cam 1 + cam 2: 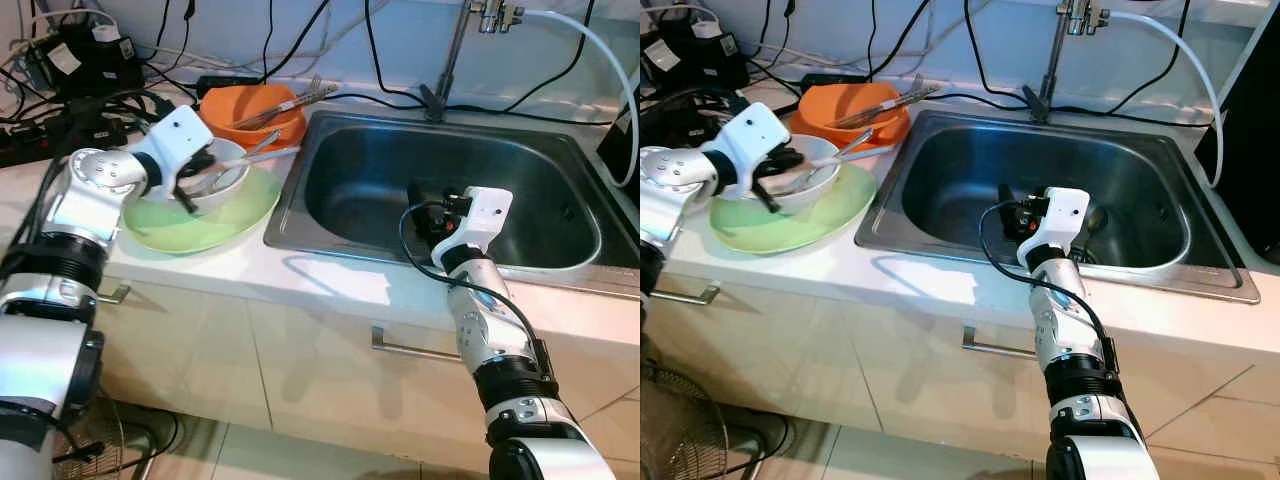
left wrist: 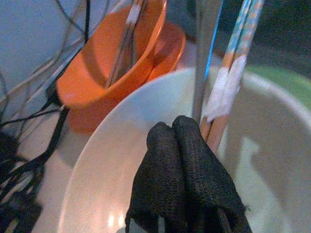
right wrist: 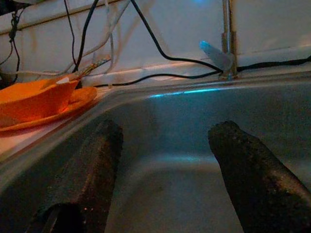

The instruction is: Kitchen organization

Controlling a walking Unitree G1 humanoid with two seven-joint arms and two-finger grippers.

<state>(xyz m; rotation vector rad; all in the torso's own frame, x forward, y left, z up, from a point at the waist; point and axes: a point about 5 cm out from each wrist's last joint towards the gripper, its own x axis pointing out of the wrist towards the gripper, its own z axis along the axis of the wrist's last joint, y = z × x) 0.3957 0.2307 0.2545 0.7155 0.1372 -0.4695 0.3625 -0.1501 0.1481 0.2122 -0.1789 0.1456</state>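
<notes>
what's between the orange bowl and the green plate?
The white bowl, sitting on the green plate just in front of the orange bowl, with the left gripper shut inside it. Clearest in the left eye view.

A tap (image 1: pixel 470 40) rises at 12 o'clock behind the basin, with a white hose (image 1: pixel 600 50) arcing off toward 2 o'clock. Black cables (image 1: pixel 330 30) run along the white wall (image 1: pixel 400 45). A power strip (image 1: pixel 30 140) lies at 10 o'clock. Cabinet handles (image 1: pixel 410 350) show below, and a fan (image 1: pixel 100 450) stands at 7 o'clock.
</notes>
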